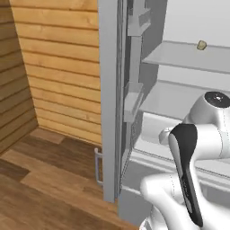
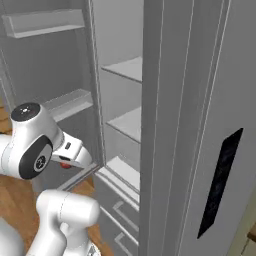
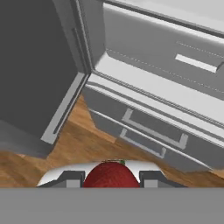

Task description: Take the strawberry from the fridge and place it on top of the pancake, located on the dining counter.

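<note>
Red berry: strawberry (image 3: 110,176) is sitting pinched between the two dark fingertips (image 3: 71,178) in the hand view; a red speck (image 2: 65,164) is showing at the hand in the right base view
Gripper (image 3: 110,180): jaws are clamping the strawberry
Fridge (image 2: 165,125): standing open, pale inner shelves (image 2: 125,69) showing
Drawers: two bottom drawers (image 3: 144,131) with bar handles are sitting just beyond the gripper in the hand view
Yellowish-tan lump (image 1: 201,44): resting on an upper shelf inside the fridge, well apart from the gripper
Floor (image 1: 40,179): brown wood planks running under the fridge
Wall (image 1: 58,67): light wood panelling beside the fridge
</note>
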